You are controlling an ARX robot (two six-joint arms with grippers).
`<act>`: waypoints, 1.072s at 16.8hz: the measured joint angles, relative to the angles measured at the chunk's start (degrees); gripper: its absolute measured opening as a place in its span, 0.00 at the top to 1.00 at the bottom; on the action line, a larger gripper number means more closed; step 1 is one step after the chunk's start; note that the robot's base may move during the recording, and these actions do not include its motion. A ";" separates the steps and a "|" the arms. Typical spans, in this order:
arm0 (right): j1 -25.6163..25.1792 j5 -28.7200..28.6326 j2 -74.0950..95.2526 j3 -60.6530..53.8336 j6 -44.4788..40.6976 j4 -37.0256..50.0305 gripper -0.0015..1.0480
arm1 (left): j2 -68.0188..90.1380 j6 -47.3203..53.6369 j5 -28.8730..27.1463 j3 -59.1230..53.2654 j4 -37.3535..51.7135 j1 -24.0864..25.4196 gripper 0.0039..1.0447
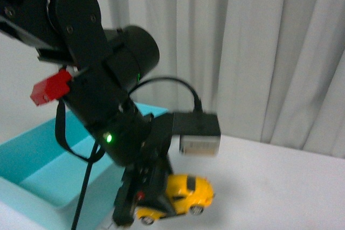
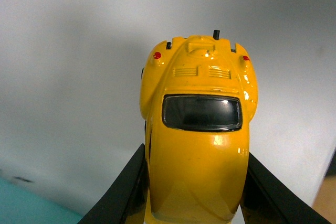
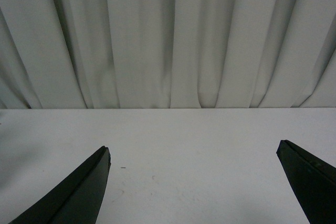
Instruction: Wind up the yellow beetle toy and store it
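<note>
The yellow beetle toy (image 1: 183, 195) hangs just above the white table (image 1: 280, 187), held by my left gripper (image 1: 148, 203), which is shut on its sides. In the left wrist view the glossy yellow beetle toy (image 2: 197, 145) fills the middle, its dark window facing the camera, with a black finger (image 2: 123, 192) pressed against each flank. My right gripper (image 3: 193, 153) is open over the bare white table (image 3: 189, 145), nothing between its fingers (image 3: 84, 192). It does not show in the front view.
A light blue open bin (image 1: 38, 171) stands at the left, beside and behind the left arm; a corner of the bin (image 2: 26, 208) shows in the left wrist view. White curtains (image 1: 259, 47) close off the back of the table.
</note>
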 joint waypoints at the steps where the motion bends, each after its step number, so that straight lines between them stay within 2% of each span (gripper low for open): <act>1: 0.00 -0.02 0.00 0.00 0.00 0.00 0.06 | -0.44 -0.50 0.72 0.63 0.13 0.31 0.61; 3: 0.00 -0.02 0.00 0.00 0.00 0.00 0.06 | -1.64 -1.97 2.58 2.58 0.85 1.33 0.61; 5: 0.00 0.00 -0.02 0.00 0.00 0.00 0.06 | -3.63 -7.61 4.00 9.16 5.77 6.34 0.61; 8: 0.00 -0.02 0.00 0.00 0.00 0.00 0.06 | -0.44 -16.92 -3.85 14.99 11.63 15.52 0.61; 11: 0.00 -0.02 0.00 0.00 0.00 0.00 0.06 | 4.28 -21.51 -13.07 12.44 14.01 21.53 0.61; 14: 0.00 -0.02 -0.02 0.00 0.00 0.00 0.06 | 8.83 -24.83 -20.37 8.98 18.82 22.49 0.61; 18: 0.00 -0.02 0.00 0.00 0.00 0.00 0.06 | 12.81 -27.10 -24.15 6.16 22.88 22.36 0.61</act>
